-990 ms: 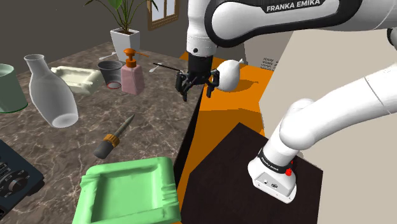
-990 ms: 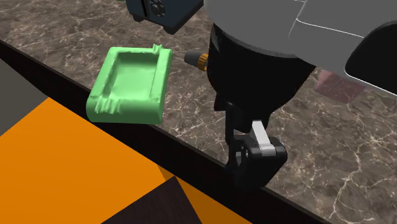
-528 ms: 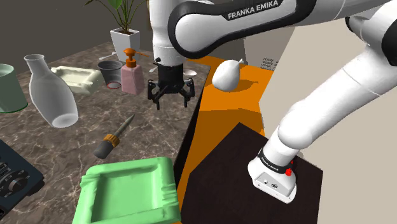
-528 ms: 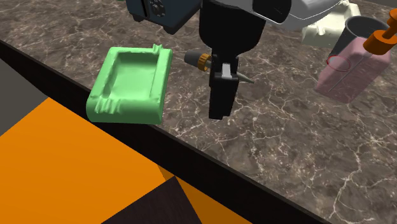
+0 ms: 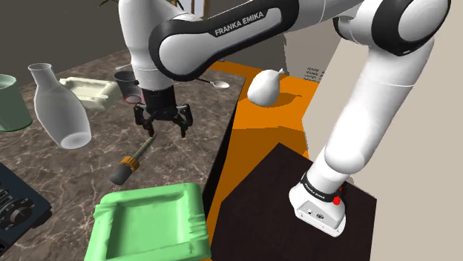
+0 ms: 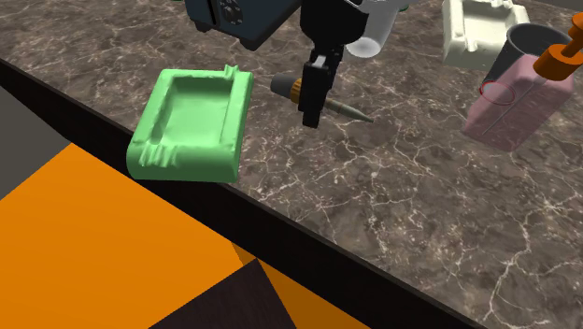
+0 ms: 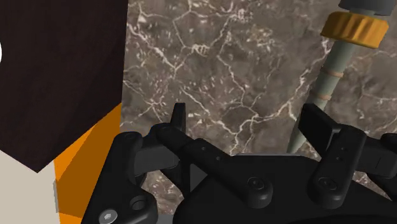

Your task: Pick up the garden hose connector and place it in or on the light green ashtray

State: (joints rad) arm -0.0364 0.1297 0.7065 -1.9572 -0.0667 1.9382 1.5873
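Sliding in from the surface's side edge, my gripper (image 5: 162, 126) now hangs with fingers (image 7: 179, 121) wide apart, holding nothing. The green ashtray (image 5: 141, 200) sits at the near edge; the hose connector (image 5: 132, 163) lies just past it, tip by one finger.

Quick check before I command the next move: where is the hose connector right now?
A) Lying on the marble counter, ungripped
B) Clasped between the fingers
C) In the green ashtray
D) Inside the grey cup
A: the hose connector lies flat on the marble counter, apart from the green ashtray, and the gripper above it has its fingers spread with nothing clasped between them.
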